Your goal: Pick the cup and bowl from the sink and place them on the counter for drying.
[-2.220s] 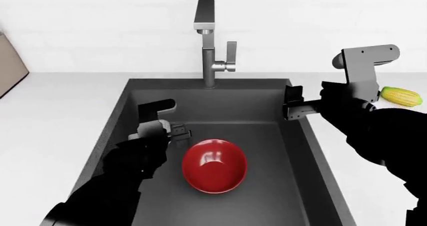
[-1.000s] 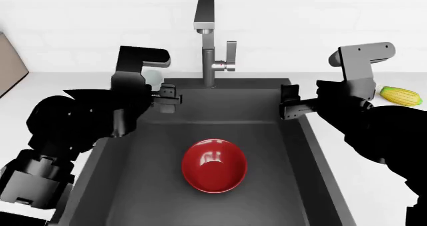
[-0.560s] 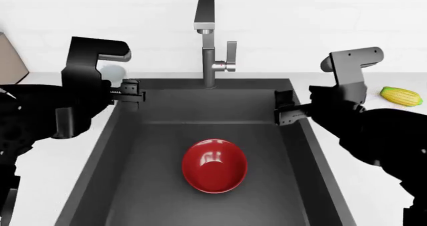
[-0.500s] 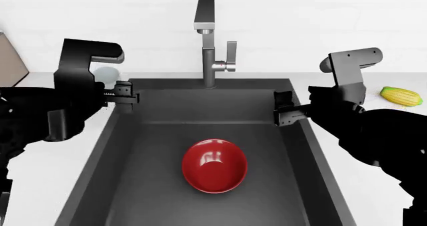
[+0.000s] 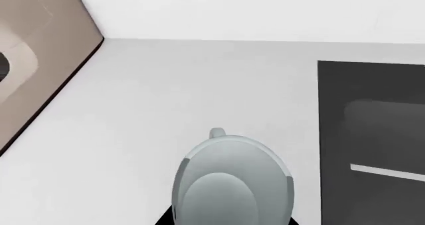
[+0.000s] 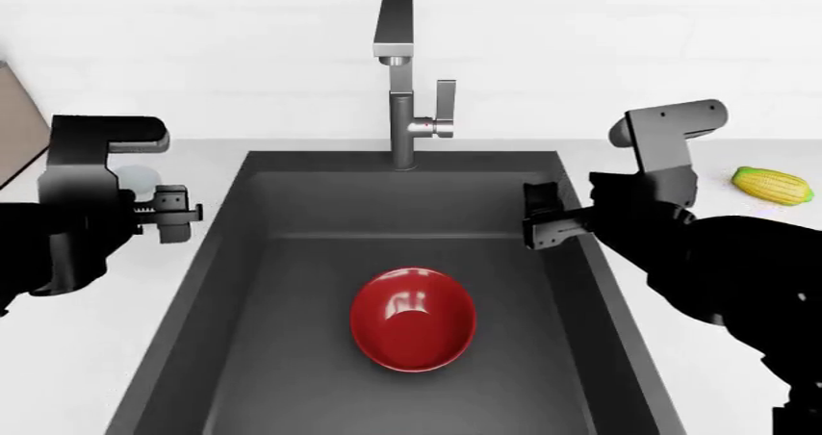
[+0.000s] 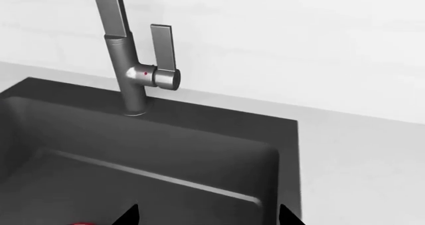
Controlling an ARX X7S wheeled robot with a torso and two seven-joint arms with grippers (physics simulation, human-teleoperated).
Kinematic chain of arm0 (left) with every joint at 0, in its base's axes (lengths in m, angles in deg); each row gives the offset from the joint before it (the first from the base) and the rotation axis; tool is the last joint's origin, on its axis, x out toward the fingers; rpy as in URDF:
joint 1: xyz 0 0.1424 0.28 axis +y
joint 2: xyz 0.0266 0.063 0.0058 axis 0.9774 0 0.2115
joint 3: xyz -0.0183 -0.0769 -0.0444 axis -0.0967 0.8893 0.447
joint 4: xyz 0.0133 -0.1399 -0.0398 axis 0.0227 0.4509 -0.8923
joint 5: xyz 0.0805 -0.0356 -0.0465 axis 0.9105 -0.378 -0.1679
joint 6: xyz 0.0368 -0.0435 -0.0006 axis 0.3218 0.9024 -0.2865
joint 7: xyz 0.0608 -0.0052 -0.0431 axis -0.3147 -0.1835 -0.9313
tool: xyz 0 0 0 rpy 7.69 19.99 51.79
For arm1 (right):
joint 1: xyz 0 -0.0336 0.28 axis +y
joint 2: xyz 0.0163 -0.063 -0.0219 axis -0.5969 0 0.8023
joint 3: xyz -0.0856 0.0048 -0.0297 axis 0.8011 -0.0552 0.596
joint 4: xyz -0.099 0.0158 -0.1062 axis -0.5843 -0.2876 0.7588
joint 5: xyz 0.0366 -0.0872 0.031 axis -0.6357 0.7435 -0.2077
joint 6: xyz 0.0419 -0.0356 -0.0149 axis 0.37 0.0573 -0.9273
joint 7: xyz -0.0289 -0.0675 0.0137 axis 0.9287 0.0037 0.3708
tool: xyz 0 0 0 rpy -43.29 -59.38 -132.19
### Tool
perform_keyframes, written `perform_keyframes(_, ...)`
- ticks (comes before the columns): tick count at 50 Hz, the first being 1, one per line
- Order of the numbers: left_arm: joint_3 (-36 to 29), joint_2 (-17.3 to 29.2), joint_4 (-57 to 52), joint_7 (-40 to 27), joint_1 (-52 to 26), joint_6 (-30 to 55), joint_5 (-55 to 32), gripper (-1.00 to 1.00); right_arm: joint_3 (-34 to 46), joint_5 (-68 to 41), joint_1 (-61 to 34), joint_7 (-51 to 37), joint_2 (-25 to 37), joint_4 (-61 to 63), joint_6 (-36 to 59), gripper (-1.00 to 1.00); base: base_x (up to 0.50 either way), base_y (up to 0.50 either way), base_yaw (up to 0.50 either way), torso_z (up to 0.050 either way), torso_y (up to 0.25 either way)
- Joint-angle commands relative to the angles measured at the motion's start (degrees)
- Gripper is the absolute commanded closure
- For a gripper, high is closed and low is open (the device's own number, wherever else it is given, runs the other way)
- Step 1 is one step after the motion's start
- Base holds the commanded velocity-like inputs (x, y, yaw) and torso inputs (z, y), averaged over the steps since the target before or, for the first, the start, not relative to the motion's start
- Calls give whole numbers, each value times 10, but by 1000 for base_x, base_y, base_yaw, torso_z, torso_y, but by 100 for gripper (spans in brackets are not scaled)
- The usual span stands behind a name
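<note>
We have the cup gripped in our left tool, held over the white surface left of the sink, so set-down is straight down from here. The red bowl sits mid-basin, below and left of our right tool; that arm is nearer, its jaws look spread but empty.

A yellow-green corn cob is lying on the white surface at the far right, well apart from everything else. A tan, wood-coloured panel is standing at the far left edge, meeting the white wall that is running along the far side.
</note>
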Motion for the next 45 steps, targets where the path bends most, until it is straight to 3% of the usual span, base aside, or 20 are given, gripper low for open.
perform_keyframes(1, -1, 8, 32, 7, 15, -21, 15, 100, 7, 1, -3, 1, -2, -6, -3, -100, 0, 0, 0, 0, 0)
perform_keyframes(22, 2, 1, 64, 20, 20, -25, 9, 100, 9, 2, 8, 4, -2, -10, -17, -100, 0, 0, 0, 0, 0)
perform_keyframes(23, 3, 1, 66, 19, 20, -27, 9, -100, 10, 3, 7, 5, -3, -12, -19, -100, 0, 0, 0, 0, 0)
perform_keyframes(45, 3, -3, 69, 13, -11, -20, 11, -100, 22, 9, -1, 12, -5, -24, -29, -100, 0, 0, 0, 0, 0)
